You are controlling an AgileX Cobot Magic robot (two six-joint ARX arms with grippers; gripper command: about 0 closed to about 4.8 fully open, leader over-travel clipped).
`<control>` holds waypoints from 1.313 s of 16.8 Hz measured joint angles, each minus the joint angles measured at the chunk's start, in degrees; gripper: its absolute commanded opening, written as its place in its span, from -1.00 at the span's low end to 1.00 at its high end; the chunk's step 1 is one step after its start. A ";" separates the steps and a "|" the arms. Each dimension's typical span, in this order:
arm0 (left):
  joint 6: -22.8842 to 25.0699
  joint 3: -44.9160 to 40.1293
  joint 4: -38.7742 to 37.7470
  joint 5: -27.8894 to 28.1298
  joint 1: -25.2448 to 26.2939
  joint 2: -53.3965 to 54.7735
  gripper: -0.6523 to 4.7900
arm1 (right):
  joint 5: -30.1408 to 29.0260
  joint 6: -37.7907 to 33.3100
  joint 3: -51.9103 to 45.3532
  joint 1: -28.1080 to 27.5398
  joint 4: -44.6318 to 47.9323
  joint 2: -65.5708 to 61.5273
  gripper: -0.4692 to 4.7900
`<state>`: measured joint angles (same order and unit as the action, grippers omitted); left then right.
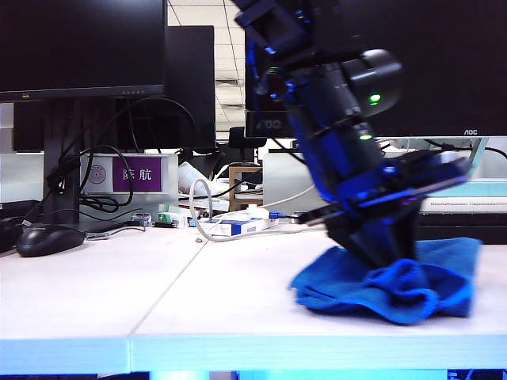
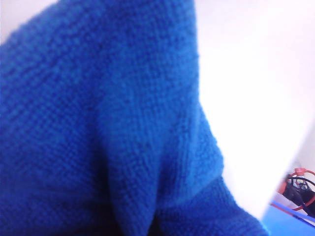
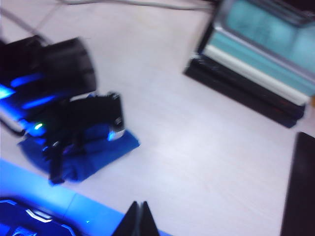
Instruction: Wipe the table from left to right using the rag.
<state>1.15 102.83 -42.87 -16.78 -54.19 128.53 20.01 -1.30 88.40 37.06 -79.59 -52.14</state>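
The bright-blue rag lies bunched on the right part of the white table. My left gripper has reached across to the right and presses down into the rag's folds, shut on it. In the left wrist view the rag fills most of the picture and hides the fingers, with bare table beside it. The right wrist view looks down on the left arm over the rag. My right gripper hangs above the table near its front edge, tips together, holding nothing.
A black mouse sits at the far left. Monitors, cables and a white box line the back of the table. A dark-based stand lies beyond the rag, and a black object sits at the edge of the right wrist view.
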 measured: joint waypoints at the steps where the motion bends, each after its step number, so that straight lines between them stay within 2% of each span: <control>1: -0.42 -0.02 0.37 -0.35 -0.33 0.09 -0.78 | 0.31 0.00 -0.02 -0.02 -0.02 0.15 -0.84; 10: -5.64 -0.24 7.17 -2.86 -1.33 1.33 -0.78 | 0.37 0.00 -0.02 0.00 -0.02 0.85 -0.84; 13: -6.03 0.44 8.50 -3.58 -1.99 2.29 -0.78 | 0.37 -0.22 -0.02 0.00 -0.02 0.87 -0.84; 18: -6.16 11.58 3.82 -3.80 -3.50 8.37 -0.78 | 0.37 -0.42 -0.02 0.00 -0.02 1.09 -0.84; 22: -9.86 18.67 2.82 -3.41 -3.52 12.41 -0.78 | 0.37 -0.39 -0.02 0.00 -0.02 1.62 -0.84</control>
<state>-8.71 121.49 -40.05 -20.18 -57.71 140.94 20.38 -1.69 88.38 37.06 -79.61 -50.52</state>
